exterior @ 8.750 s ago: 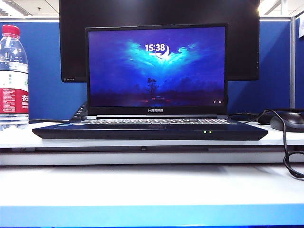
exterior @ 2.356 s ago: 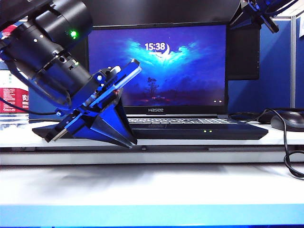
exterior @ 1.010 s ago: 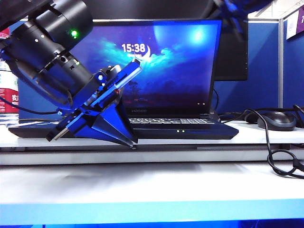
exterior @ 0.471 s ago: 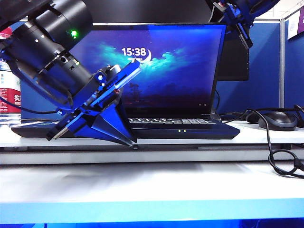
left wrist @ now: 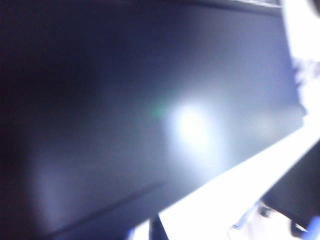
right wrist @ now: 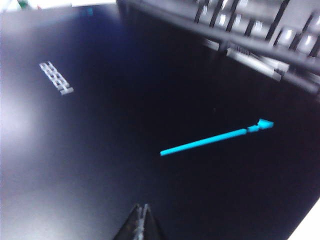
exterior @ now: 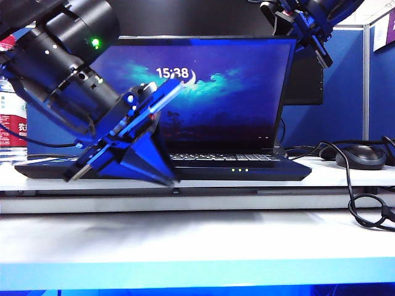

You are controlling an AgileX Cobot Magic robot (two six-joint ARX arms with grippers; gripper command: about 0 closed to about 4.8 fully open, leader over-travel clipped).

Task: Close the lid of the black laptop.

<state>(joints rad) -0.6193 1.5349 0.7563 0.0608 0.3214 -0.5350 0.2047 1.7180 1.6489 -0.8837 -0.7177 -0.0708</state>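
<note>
Nearest the exterior camera, the left gripper (exterior: pixel 123 157) hung low at the left front of the black laptop (exterior: pixel 247 169), its blue wedge-shaped fingers (exterior: pixel 145 163) angled down toward the base's front edge; whether they were apart or together could not be told. The left wrist view was blurred and showed mostly a dark glossy surface with a bright glare. The laptop sat on the white desk (exterior: pixel 197 237), 3 green LEDs (exterior: pixel 239 170) lit on its front edge. A black mouse (exterior: pixel 361 156) lay to the right with its cable looping off the desk. The lid (exterior: pixel 222 92) stood open, near upright, its screen showing 15:38. The right gripper (exterior: pixel 305 28) was up at the lid's top right corner; in the right wrist view its fingertips (right wrist: pixel 140 225) met in a point against the lid's dark back. A water bottle (exterior: pixel 12 117) stood far left.
</note>
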